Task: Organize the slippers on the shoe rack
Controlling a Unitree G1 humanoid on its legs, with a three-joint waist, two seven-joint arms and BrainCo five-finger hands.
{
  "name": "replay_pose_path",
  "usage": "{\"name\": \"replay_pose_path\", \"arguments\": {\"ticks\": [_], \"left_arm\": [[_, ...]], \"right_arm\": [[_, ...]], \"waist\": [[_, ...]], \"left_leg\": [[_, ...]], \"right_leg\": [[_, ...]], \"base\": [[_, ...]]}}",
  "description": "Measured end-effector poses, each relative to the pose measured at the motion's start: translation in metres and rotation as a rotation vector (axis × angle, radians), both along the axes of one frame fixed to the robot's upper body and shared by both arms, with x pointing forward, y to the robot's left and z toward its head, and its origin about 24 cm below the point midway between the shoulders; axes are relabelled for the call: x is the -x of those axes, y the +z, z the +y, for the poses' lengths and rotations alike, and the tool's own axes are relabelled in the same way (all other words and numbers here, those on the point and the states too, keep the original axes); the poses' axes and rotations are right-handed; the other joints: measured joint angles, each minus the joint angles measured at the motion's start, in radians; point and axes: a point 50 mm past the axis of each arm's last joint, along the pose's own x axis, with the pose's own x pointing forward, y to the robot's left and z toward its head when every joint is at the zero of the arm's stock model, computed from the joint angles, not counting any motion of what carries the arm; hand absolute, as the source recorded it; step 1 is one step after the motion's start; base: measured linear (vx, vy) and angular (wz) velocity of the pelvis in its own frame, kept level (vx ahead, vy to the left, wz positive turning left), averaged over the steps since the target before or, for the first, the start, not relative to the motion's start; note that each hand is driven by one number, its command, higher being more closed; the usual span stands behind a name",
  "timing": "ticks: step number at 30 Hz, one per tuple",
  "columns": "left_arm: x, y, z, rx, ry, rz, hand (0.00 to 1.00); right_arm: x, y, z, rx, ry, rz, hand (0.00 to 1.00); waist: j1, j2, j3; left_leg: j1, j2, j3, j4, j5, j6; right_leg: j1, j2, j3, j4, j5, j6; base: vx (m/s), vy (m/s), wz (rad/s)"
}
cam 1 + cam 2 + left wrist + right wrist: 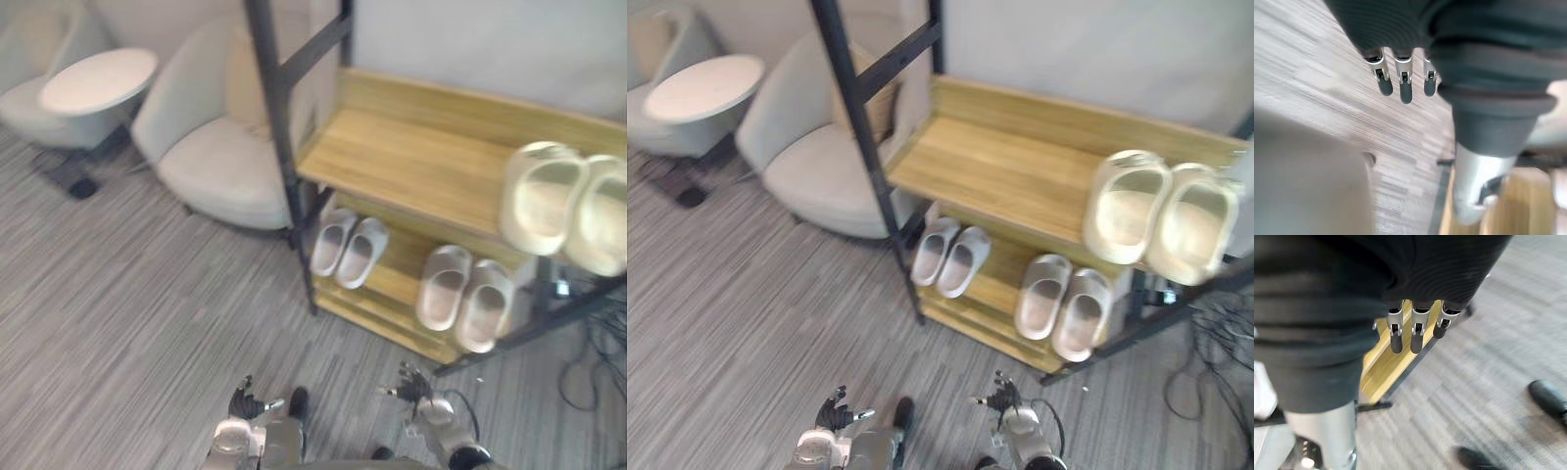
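Your rack (999,166) stands on the grey striped floor (745,313), wooden shelves in a black frame. On its top shelf (960,157) a cream pair (1136,215) lies at the right end, overhanging the front edge. On the lower shelf (1004,284) you have a white pair (950,257) on the left and a beige pair (1065,305) on the right, well apart. An armchair (813,166) stands on the floor just beside the rack.

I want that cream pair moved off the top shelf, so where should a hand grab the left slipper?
Likely its near end, approached from the open front of the rack: the left cream slipper lies lengthwise with that end at the top shelf edge, and its twin crowds its right side.
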Motion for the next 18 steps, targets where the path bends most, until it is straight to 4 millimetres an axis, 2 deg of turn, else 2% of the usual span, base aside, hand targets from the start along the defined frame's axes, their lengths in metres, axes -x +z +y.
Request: {"name": "replay_pose_path", "arguments": {"ticks": [1,2,3,4,5,6,7,8,10,12,13,15,18], "left_arm": [[0.002,-0.001,-0.002,0.004,0.0,0.005,0.0],[-0.004,0.002,-0.005,0.011,-0.009,-0.014,0.0],[-0.011,0.005,-0.009,0.011,-0.034,-0.034,0.0],[-0.019,0.008,-0.003,-0.011,-0.045,-0.052,0.0],[-0.019,0.006,-0.007,-0.004,-0.053,-0.035,0.0],[-0.018,0.006,-0.011,0.006,-0.053,-0.035,0.0],[-0.02,0.006,-0.011,0.005,-0.054,-0.032,0.0],[-0.02,0.005,-0.01,0.002,-0.053,-0.029,0.0],[-0.015,0.003,-0.007,-0.005,-0.049,-0.013,0.0],[-0.012,0.002,-0.004,-0.013,-0.047,-0.007,0.0],[-0.011,0.001,-0.002,-0.02,-0.049,-0.002,0.0],[-0.009,0.001,0.006,-0.042,-0.052,0.001,0.0],[-0.004,0.0,0.019,-0.077,-0.045,0.013,0.0]], "right_arm": [[0.003,-0.001,-0.002,0.0,-0.007,0.003,0.0],[0.006,-0.001,-0.008,0.006,-0.029,0.006,0.0],[0.011,-0.004,-0.009,0.0,-0.047,0.02,0.0],[0.018,-0.008,-0.005,-0.015,-0.053,0.041,0.0],[0.015,-0.006,-0.009,-0.005,-0.066,0.03,0.0],[0.013,-0.004,-0.014,-0.001,-0.085,0.022,0.0],[0.012,-0.003,-0.016,-0.003,-0.104,0.015,0.0],[0.01,-0.003,-0.012,-0.013,-0.098,0.013,0.0],[0.01,-0.004,-0.006,-0.017,-0.073,0.018,0.0],[0.01,-0.005,-0.001,-0.018,-0.048,0.02,0.0],[0.015,-0.007,0.0,-0.015,-0.041,0.034,0.0],[0.025,-0.012,0.004,-0.022,-0.034,0.063,0.0],[0.027,-0.013,0.012,-0.036,-0.017,0.068,0.0]], "waist": [[-0.009,0.007,-0.004],[-0.022,0.021,0.0],[-0.04,-0.004,0.005],[-0.07,-0.054,0.006],[-0.069,-0.036,0.015],[-0.064,-0.014,0.02],[-0.067,-0.038,0.052],[-0.061,-0.046,0.056],[-0.059,-0.042,0.058],[-0.061,-0.042,0.058],[-0.069,-0.044,0.057],[-0.074,-0.067,0.06],[-0.069,-0.102,0.048]], "left_leg": [[0.02,0.039,0.069,0.021,-0.017,-0.003],[0.014,0.032,0.115,-0.002,-0.005,0.011],[0.034,-0.016,0.065,-0.115,0.013,-0.004],[0.072,-0.057,0.068,-0.16,-0.03,0.015],[0.096,-0.005,0.102,-0.097,-0.092,0.002],[0.164,0.017,0.081,-0.197,-0.126,-0.073],[0.177,-0.031,0.061,-0.259,-0.09,-0.066],[0.182,-0.057,0.058,-0.298,-0.065,-0.046],[0.168,-0.087,0.038,-0.315,-0.046,-0.026],[0.164,-0.114,0.005,-0.331,-0.03,-0.003],[0.165,-0.132,-0.032,-0.352,-0.015,0.0],[0.17,-0.167,-0.088,-0.38,0.007,-0.01],[0.153,-0.197,-0.159,-0.377,0.017,-0.017]], "right_leg": [[0.004,-0.005,-0.045,0.04,-0.005,-0.001],[-0.008,-0.005,-0.081,0.103,-0.029,-0.003],[-0.029,0.018,-0.044,0.046,-0.056,0.0],[-0.021,0.016,-0.045,-0.06,0.009,-0.009],[-0.013,0.026,-0.098,-0.05,0.028,-0.015],[-0.039,0.023,-0.114,-0.006,0.022,-0.007],[-0.043,-0.002,-0.109,0.01,0.017,0.007],[-0.057,-0.02,-0.107,0.014,0.027,0.013],[-0.091,-0.068,-0.095,0.085,0.028,0.013],[-0.14,-0.106,0.015,0.188,0.016,0.017],[-0.172,-0.099,0.168,0.22,-0.004,0.038],[-0.182,-0.077,0.352,0.245,-0.029,0.058],[-0.161,-0.056,0.473,0.22,-0.067,0.067]], "base": [[-0.01,0.057,1.15],[-0.08,0.065,1.56],[-0.21,0.004,2.05],[-0.23,-0.024,1.81],[-0.2,0.0,1.41],[-0.16,0.111,0.82],[-0.16,0.156,0.52],[-0.15,0.194,0.38],[-0.08,0.169,0.3],[-0.09,0.16,0.51],[-0.1,0.117,0.93],[-0.11,0.018,1.07],[-0.05,-0.095,0.73]]}}
